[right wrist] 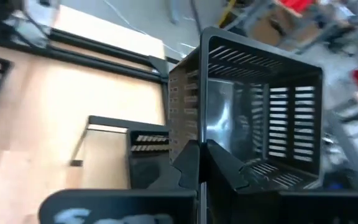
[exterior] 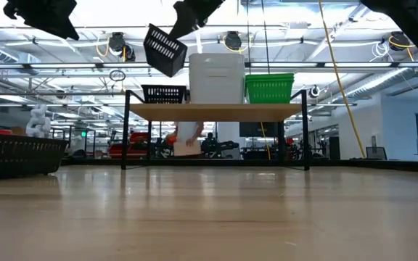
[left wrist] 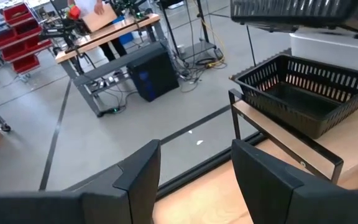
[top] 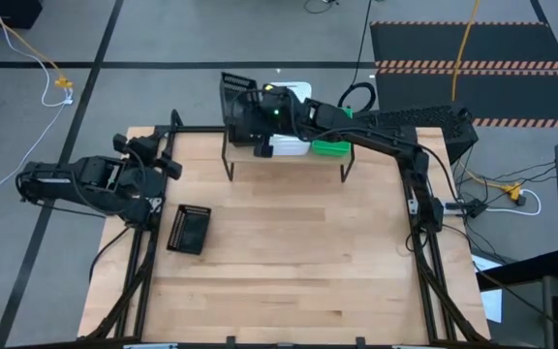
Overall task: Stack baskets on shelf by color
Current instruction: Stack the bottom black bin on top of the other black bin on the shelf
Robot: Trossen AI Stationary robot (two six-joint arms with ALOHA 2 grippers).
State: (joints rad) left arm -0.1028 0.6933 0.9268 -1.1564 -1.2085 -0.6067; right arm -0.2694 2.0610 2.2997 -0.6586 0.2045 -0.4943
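Observation:
My right gripper (right wrist: 199, 163) is shut on a black mesh basket (top: 234, 97), held tilted in the air above the shelf's (exterior: 216, 111) left end. On that end, below it, stands another black basket (exterior: 164, 93). The white baskets (exterior: 216, 77) are stacked in the shelf's middle and the green baskets (exterior: 269, 88) at its right. A third black basket (top: 189, 230) lies on the table's left part. My left gripper (left wrist: 194, 171) hangs open over the table's far left corner with nothing between its fingers. My right gripper pinches the rim of one wall of the black basket (right wrist: 191, 140) between its two fingers, near a corner. The fingers come from the table's right, slanting slightly down. The basket is lifted clear and tilted, its open side turned toward the gripper, above the black basket on the shelf.
The table's black frame rails (top: 143, 271) run along both sides. My right arm (top: 395, 131) stretches across the shelf's right end. The tabletop's (top: 298, 262) middle and near part are bare wood.

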